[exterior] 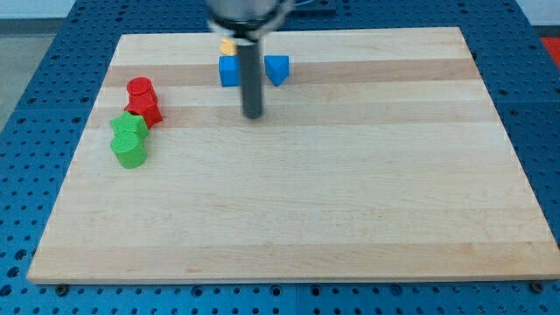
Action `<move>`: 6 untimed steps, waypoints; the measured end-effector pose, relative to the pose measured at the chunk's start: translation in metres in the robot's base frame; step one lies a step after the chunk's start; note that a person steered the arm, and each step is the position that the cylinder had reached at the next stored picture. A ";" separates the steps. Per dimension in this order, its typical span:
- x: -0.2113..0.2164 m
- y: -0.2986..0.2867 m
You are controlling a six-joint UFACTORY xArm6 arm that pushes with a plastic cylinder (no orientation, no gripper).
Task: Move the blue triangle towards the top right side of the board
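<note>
blue triangle is what needs to go up-right, and my tip sits on the wood just at its 7 o'clock, not touching it. No pincer on this rig at all, just a bare rod, so nothing to open or close. To do this well I'd say swing the tip round to the triangle's 8 o'clock side and shove steadily toward 2 o'clock, keeping the push through its middle so it doesn't spin off. The blue cube sits at the triangle's 9 o'clock, with the rod in between in this view, and a small yellow block is just above the cube. The triangle's point looks aimed roughly at 6 o'clock, long edge running 9 to 3, though it's small, hard to be sure
</note>
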State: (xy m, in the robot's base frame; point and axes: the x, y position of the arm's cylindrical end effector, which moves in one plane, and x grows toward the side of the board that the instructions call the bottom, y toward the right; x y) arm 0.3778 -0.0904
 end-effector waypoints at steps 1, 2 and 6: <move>-0.045 0.006; -0.087 0.063; -0.036 0.047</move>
